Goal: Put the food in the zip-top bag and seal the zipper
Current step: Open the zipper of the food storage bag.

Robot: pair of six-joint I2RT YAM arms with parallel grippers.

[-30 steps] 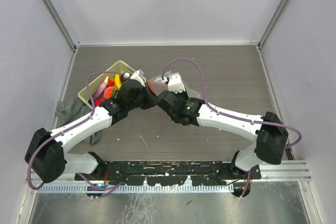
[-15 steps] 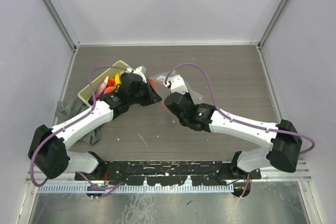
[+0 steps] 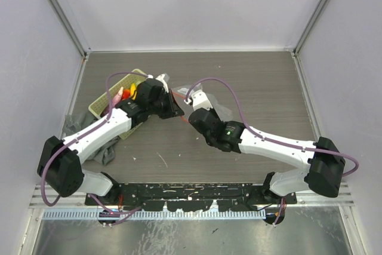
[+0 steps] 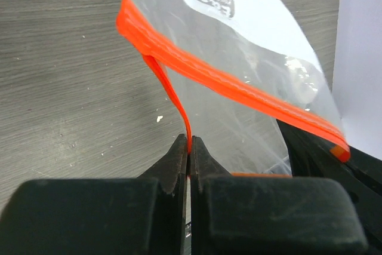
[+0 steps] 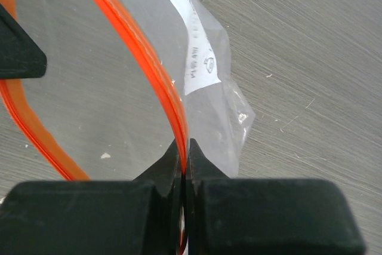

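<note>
Our left hand [image 4: 189, 147] and right hand [image 5: 183, 147] each pinch one lip of the thin red-orange zipper [image 4: 227, 85]. The clear crinkly bag [image 4: 262, 46] gapes between them, with the small toy foods [image 3: 126, 94] nearer the left.

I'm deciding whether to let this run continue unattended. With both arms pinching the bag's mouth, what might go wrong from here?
1. The left jaws and right jaws each pinch only a thin edge of the zipper; pulling harder might slip a strip free, and the mouth of the zip-top bag would collapse.
2. The food sits in the basket while both arms are occupied; freeing one to fetch it probably lets the mouth sag.
</note>
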